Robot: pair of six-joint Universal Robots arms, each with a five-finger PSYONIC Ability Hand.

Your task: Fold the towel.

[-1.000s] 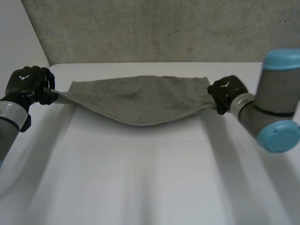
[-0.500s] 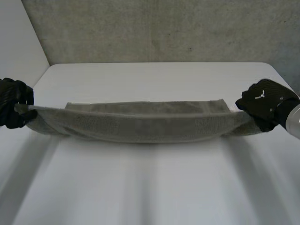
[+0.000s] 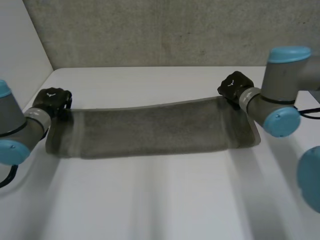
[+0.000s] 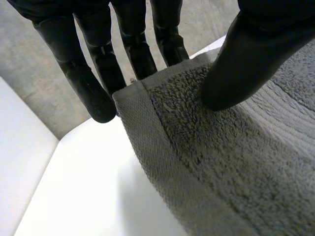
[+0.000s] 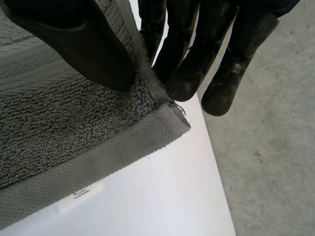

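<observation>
A grey towel point(image 3: 150, 129) stretches as a long doubled band across the white table point(image 3: 160, 200). My left hand point(image 3: 51, 100) is at its far left corner and my right hand point(image 3: 232, 86) at its far right corner. In the left wrist view the thumb point(image 4: 246, 59) presses the towel point(image 4: 231, 162) corner against the fingers point(image 4: 88, 83) behind it. The right wrist view shows the same pinch: thumb point(image 5: 83, 44) on top of the towel point(image 5: 59, 132), fingers point(image 5: 197, 54) behind the hemmed corner.
A concrete wall point(image 3: 165, 30) rises behind the table's far edge, and a white panel point(image 3: 20, 45) stands at the far left. A small white label point(image 5: 78, 195) sits under the towel's hem near my right hand.
Both hands have carried the towel's upper edge away from me, the left one also down. The towel, hanging stretched between them before, is now folded over, its far edge still held up off the table.
</observation>
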